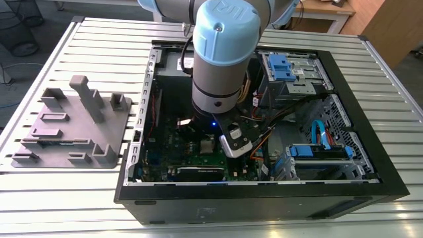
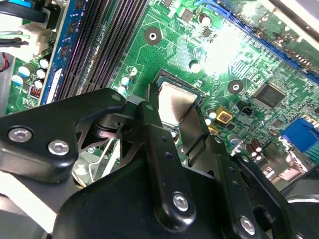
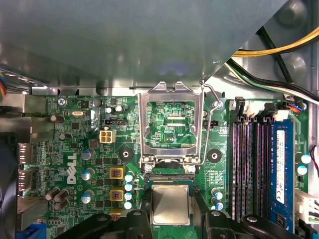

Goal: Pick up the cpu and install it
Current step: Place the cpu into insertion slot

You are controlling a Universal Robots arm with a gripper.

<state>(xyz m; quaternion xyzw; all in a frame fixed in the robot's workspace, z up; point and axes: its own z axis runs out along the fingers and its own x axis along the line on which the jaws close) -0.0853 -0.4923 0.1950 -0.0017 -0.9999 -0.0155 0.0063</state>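
Pinching the cpu (image 3: 170,206) by two opposite edges, the end effector (image 3: 171,201) has its black fingers (image 2: 155,129) nearly closed. The chip sits between them right at the socket (image 3: 169,178), though I can't tell whether it is seated or just above. Beside the socket, its metal frame (image 3: 170,124) stands flipped open on the green motherboard (image 3: 75,149), with the memory slots (image 3: 246,164) off to another side of the socket.
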